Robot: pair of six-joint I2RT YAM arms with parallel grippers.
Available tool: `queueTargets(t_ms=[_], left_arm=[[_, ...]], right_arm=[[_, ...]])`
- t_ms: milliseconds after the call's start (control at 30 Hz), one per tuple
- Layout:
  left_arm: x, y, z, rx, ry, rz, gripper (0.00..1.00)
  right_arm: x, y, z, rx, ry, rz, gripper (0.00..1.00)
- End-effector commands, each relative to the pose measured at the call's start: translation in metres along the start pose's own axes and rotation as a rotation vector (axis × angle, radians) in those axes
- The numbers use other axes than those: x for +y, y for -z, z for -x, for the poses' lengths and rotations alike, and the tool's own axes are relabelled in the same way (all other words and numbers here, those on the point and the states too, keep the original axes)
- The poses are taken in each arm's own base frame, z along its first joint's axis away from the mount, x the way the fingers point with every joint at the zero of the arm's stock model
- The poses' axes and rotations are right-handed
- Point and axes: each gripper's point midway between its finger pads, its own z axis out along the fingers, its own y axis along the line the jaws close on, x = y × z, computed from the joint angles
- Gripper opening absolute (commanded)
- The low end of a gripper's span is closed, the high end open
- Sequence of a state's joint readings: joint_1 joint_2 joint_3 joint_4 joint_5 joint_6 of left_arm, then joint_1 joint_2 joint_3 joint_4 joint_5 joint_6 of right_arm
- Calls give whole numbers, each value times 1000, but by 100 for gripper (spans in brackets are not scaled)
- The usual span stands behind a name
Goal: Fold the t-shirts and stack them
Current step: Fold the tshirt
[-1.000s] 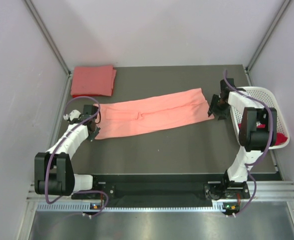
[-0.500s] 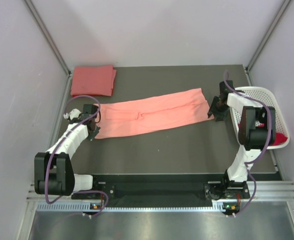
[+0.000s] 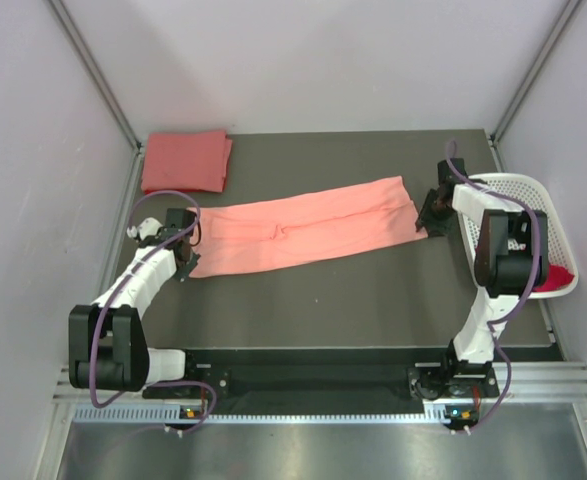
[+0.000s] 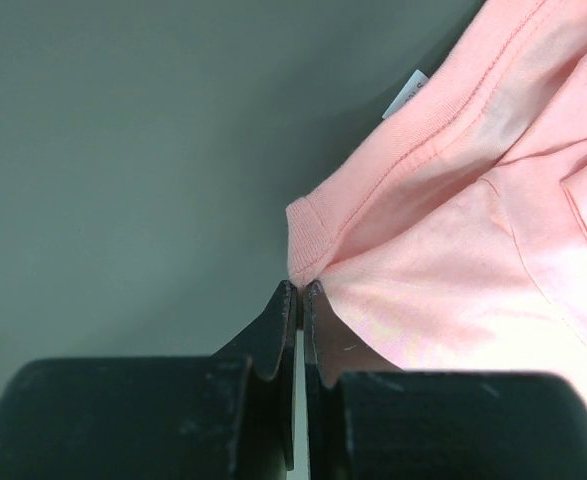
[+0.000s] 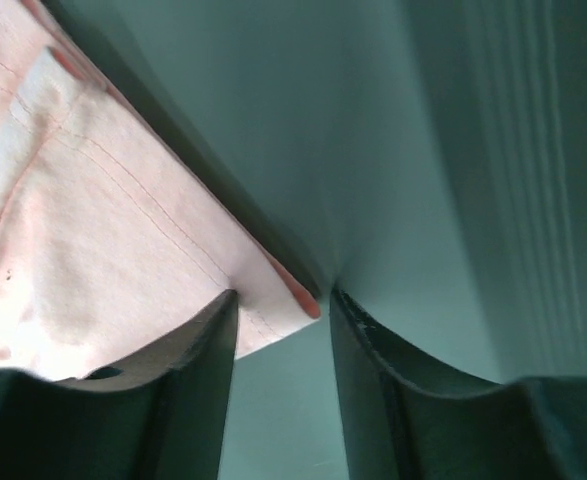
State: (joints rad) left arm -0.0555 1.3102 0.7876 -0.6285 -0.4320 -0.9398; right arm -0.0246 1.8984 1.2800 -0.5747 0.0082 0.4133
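The salmon-pink t-shirt [image 3: 303,235] is laid out as a long folded strip just left of the white perforated basket [image 3: 518,180]. Its corner farthest from the basket is pinched by the closed left gripper [image 4: 300,290]. Its basket-side corner is seen between the parted fingers of the right gripper [image 5: 281,300].

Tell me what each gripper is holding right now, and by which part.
The left gripper is shut on the salmon-pink t-shirt, pinching its bunched hem corner. The right gripper is open, holding nothing; the opposite corner lies between its fingers.
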Motion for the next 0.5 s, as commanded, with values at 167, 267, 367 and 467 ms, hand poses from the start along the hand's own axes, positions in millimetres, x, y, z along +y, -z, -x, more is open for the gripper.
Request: queueTargets(t_ms=[167,267,367,467], left_arm=[[-5,6,16,-51,4,-18,0],[-12,8,17,-46,-25,-51,0],[-17,7,18,-37,-39,-55,0],[-18,5,16,-21,-47,-52,0]], right_arm=[[-6,-17,-4,26,6,-10,5],[-13,-12,-12,38,37,-30,0],[-21,-1,-24,50,68,-55,0],[-29,10,-37,53,85,-76,0]])
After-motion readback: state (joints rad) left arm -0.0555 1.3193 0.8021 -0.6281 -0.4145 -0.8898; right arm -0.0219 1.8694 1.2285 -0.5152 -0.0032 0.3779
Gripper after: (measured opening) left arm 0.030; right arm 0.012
